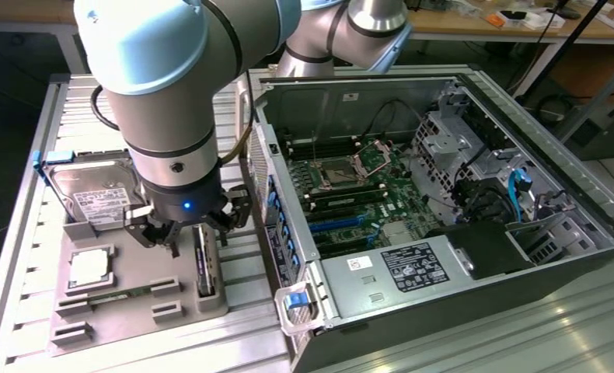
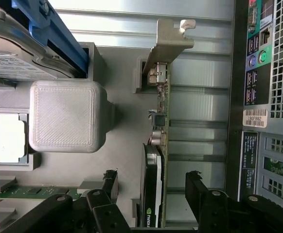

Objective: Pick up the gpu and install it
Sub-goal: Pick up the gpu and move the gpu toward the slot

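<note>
1 arm, exterior view: a Universal Robots arm reaches down over a gray parts tray (image 1: 130, 315) that sits to the exterior view's left of an open computer case (image 1: 462, 318).
Gripper, exterior view: the gripper (image 1: 188, 229) hangs low over the tray with its fingers splayed, carrying nothing.
Gpu, exterior view: the gpu (image 1: 205, 268) stands on edge in a tray slot just under the gripper, on the side of the tray nearest the case.
Neighbours, exterior view: a hard drive (image 1: 95, 194), a processor (image 1: 89, 268) and a memory stick (image 1: 110, 296) lie in the same tray, apart from the card.
Motherboard, exterior view: the motherboard (image 1: 364, 194) lies exposed inside the case.
Gripper, wrist view: the gripper (image 2: 152, 180) straddles the card, 2 black fingers (image 2: 200, 194) spread wide, 1 on each side and neither touching it.
Gpu, wrist view: the gpu (image 2: 161, 141) shows edge-on, its dark shroud between the fingers and its silver bracket (image 2: 173, 41) at the end away from them.
Handling: it looks light and stiff but fragile, with small parts along the green board and a smooth shroud that may slip.
Hold: the 2 flat faces near the shroud seem the safest place to pinch; a grip at the bracket end would likely tilt the card.
</note>
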{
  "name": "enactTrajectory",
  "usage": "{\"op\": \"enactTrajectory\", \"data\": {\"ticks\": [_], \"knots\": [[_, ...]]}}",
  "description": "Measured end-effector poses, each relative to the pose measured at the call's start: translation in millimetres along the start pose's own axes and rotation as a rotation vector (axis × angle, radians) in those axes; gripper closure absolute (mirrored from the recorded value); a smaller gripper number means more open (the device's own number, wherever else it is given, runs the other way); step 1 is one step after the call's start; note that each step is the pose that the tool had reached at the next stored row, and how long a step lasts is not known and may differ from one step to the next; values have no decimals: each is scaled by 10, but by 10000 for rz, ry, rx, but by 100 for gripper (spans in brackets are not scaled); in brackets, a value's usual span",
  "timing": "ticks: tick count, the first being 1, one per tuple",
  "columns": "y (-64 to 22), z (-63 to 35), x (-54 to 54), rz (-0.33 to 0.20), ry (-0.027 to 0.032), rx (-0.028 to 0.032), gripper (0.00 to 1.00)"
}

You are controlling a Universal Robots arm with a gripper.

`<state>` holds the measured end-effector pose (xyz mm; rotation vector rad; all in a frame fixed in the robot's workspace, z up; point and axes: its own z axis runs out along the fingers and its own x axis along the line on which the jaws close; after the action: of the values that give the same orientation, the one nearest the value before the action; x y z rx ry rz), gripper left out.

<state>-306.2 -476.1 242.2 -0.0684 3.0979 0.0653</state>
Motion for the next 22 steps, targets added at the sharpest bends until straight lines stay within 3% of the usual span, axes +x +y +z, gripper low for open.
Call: {"op": "enactTrajectory", "data": {"ticks": [2,5,6,7,8,11,22], "knots": [[0,0,0,0,0,0,33],[0,0,0,0,-1,0,41],[0,0,0,0,0,0,53],[0,0,0,0,2,-1,53],[1,2,-2,1,7,-3,60],[-4,5,-29,4,107,-6,60],[-6,5,-29,5,110,-13,62]]}}
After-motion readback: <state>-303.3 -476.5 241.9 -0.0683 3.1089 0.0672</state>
